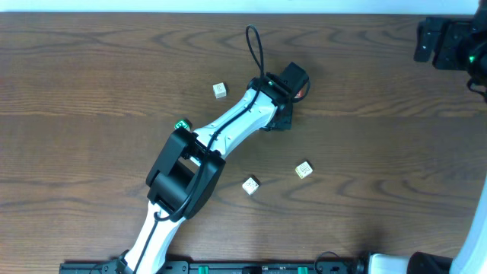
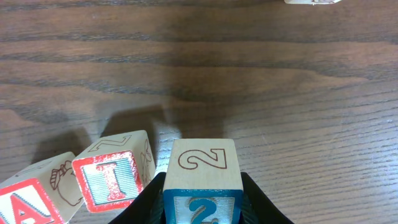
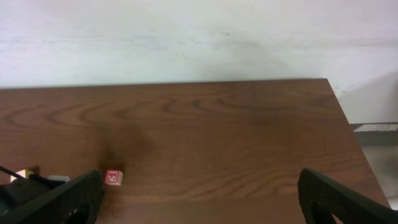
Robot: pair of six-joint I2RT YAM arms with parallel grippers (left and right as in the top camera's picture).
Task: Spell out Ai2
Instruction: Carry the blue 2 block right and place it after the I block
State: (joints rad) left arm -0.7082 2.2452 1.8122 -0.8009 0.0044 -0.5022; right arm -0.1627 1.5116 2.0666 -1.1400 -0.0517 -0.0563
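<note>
At bottom centre of the left wrist view, the left hand (image 2: 203, 208) is clamped on the 2 block (image 2: 202, 163), just right of the I block (image 2: 112, 177), with the A block (image 2: 25, 205) beyond at lower left. Far off, the right hand (image 3: 199, 202) gapes empty.

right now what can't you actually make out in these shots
- Overhead: the left gripper covers the 2 block.
- Overhead: the faces of the loose blocks are too small to read.
- Left wrist: the A block is cut off by the bottom-left corner, and a block at the top edge is nearly all cropped.
- Right wrist: the red block is blurred.
</note>
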